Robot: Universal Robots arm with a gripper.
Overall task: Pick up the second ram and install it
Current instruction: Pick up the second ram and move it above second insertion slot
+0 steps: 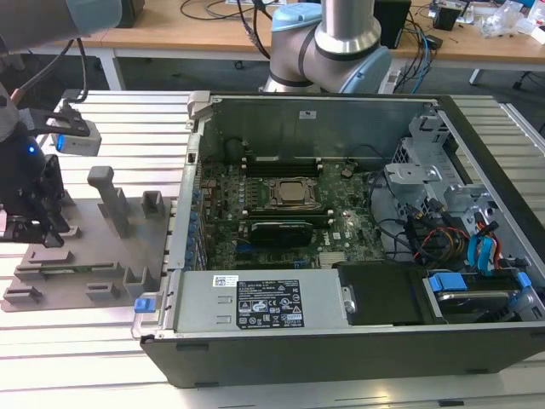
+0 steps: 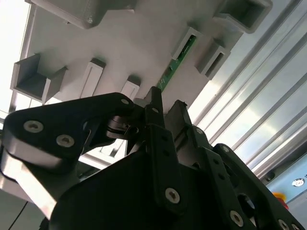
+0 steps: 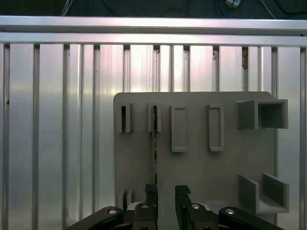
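Jaws of the gripper point(image 3: 166, 191) stand apart, empty, over the grey fixture plate point(image 3: 201, 163) at the bench's point(image 1: 85, 358) edge on the exterior view's left. The second ram point(image 3: 154, 143) stands on edge in a plate slot, nearer one finger point(image 3: 150, 195) than the gap; lowered so, that finger could chip it. The computer case point(image 1: 341, 349) lies rightward.

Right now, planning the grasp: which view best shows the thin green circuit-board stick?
Second wrist view: the green circuit-board stick shows its flat face. First wrist view gives it edge-on; exterior view, too small to tell.
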